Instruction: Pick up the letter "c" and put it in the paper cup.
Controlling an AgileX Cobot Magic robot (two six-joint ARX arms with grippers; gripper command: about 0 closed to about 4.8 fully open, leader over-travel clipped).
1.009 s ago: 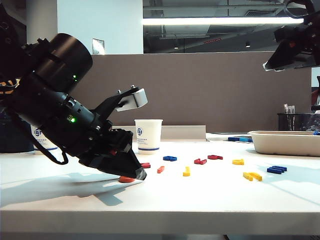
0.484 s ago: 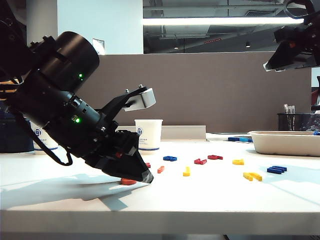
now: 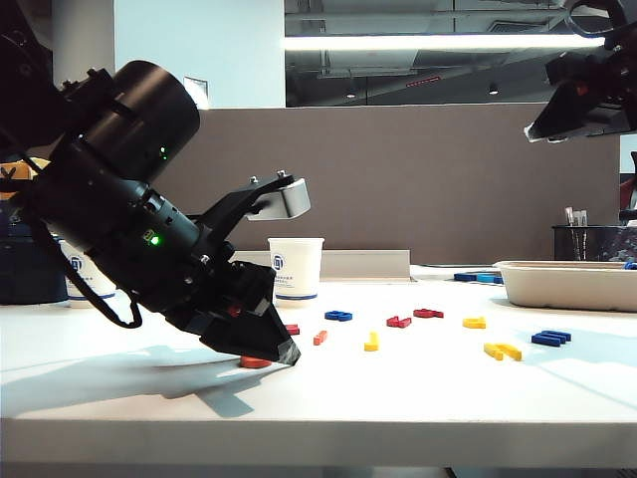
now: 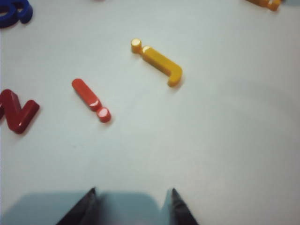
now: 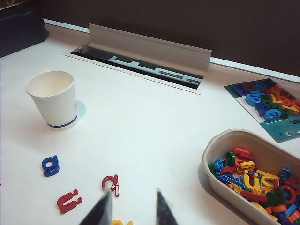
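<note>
Fingers of the left gripper (image 3: 282,351) stand apart, tips at the desk (image 3: 418,383), over the "c" (image 3: 254,362), left of centre. Right gripper (image 5: 132,206), half-open and empty, hangs high, far right.

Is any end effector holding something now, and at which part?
Nothing is held. The left end effector is open, low over the table near the letter "c". The right end effector is open, raised and empty.

Scattered on the white bench (image 3: 418,383): blue g (image 5: 50,165), red letters (image 5: 69,200), yellow j (image 4: 159,62), orange-red i (image 4: 90,99). A beige tray (image 5: 225,140) holds mixed coloured letters.
</note>
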